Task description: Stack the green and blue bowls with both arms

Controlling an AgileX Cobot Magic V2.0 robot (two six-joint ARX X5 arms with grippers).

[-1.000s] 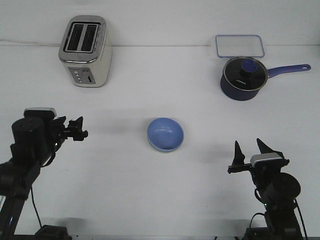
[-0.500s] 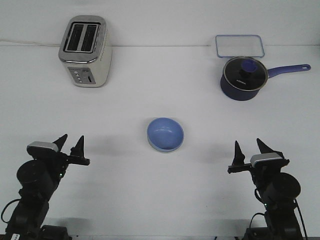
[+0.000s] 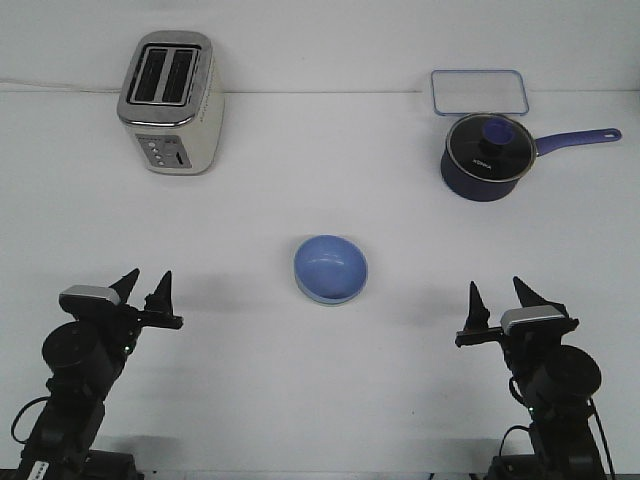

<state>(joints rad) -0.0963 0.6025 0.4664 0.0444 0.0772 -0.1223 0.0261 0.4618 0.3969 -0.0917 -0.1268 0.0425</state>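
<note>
The periwinkle blue bowl (image 3: 330, 266) sits upright in the middle of the white table. A thin pale rim shows under its near edge, which looks like the sage green bowl (image 3: 322, 298) beneath it; the rest of that bowl is hidden. My left gripper (image 3: 147, 288) is open and empty, low at the near left, well apart from the bowls. My right gripper (image 3: 495, 292) is open and empty, low at the near right, also well apart from them.
A silver toaster (image 3: 170, 100) stands at the back left. A dark blue saucepan with a glass lid (image 3: 485, 155) stands at the back right, handle pointing right. A clear flat container with a blue rim (image 3: 480, 92) lies behind it.
My left arm has dropped and drawn back toward the near left edge, its gripper now pointing forward and nearly level. The right arm and the bowls have not moved.
</note>
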